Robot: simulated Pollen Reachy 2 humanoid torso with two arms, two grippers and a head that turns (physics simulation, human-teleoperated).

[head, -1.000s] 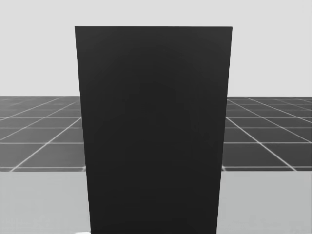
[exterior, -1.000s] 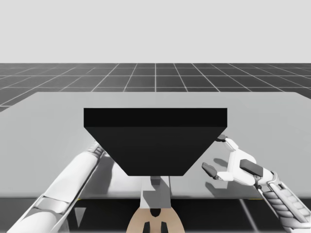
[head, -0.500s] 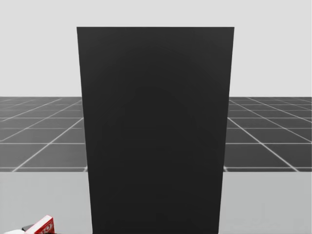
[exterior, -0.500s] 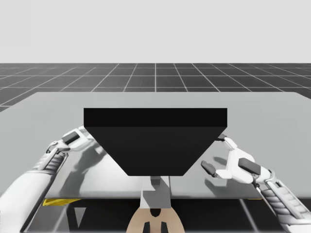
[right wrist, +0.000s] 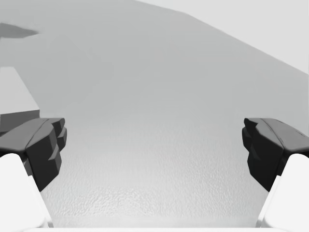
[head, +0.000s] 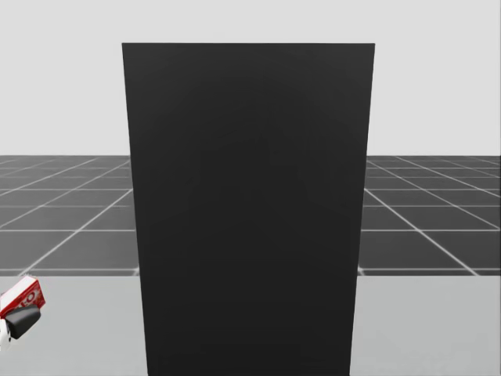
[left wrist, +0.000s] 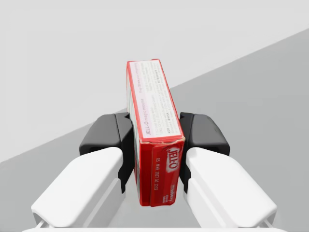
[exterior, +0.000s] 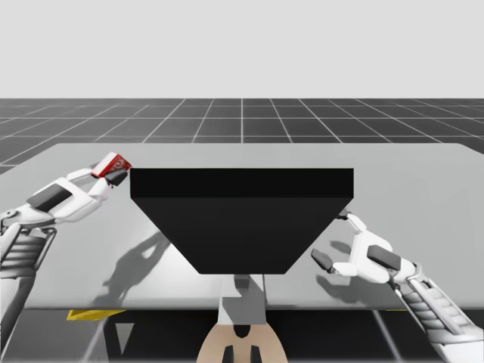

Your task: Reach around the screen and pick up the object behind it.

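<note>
Grey table (exterior: pixel 423 189) first: our right gripper (exterior: pixel 333 240) is hovering low beside the black screen (exterior: pixel 242 219), fingers apart, holding nothing. Farther off on the left, our left gripper (left wrist: pixel 154 140) is clamping the red box (exterior: pixel 113 162), which is now coming out from behind the screen and rising off the table. Pick-up is looking nearly done.

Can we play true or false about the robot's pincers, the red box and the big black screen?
The left pincer is shut on the red box. True.
The right pincer holds a box too. False: it is open and holds nothing.
The red box lies flat on the table. False: the left pincer holds it up off the table.
The black screen stands between the two arms. True.
</note>
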